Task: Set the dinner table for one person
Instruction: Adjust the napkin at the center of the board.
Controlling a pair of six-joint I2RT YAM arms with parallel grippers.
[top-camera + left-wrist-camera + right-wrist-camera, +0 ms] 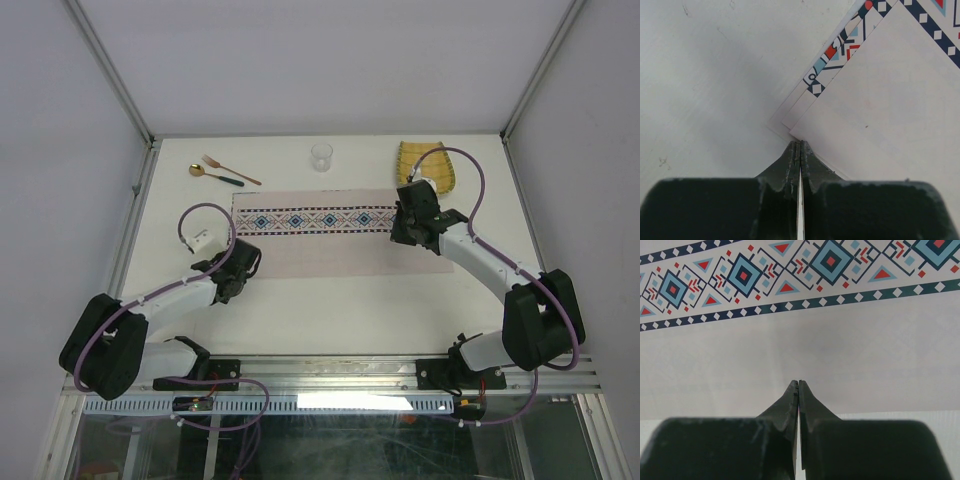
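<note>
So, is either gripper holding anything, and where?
Cannot tell. Both are shut: left gripper at a corner of the placemat, right gripper at its edge; no pinched cloth shows.

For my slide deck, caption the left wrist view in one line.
Shut left tool at a corner of the layered, patterned placemat on the white table.

Large flat matte white rectangular tabletop, bearing at centre a long pale cloth placemat with its patterned band along the far side. Behind the placemat, left to right: gold metal spoon, copper-toned fork just beside it, clear glass cup, yellow woven mat. Left gripper at the placemat's near-left corner; right gripper over its right end.
</note>
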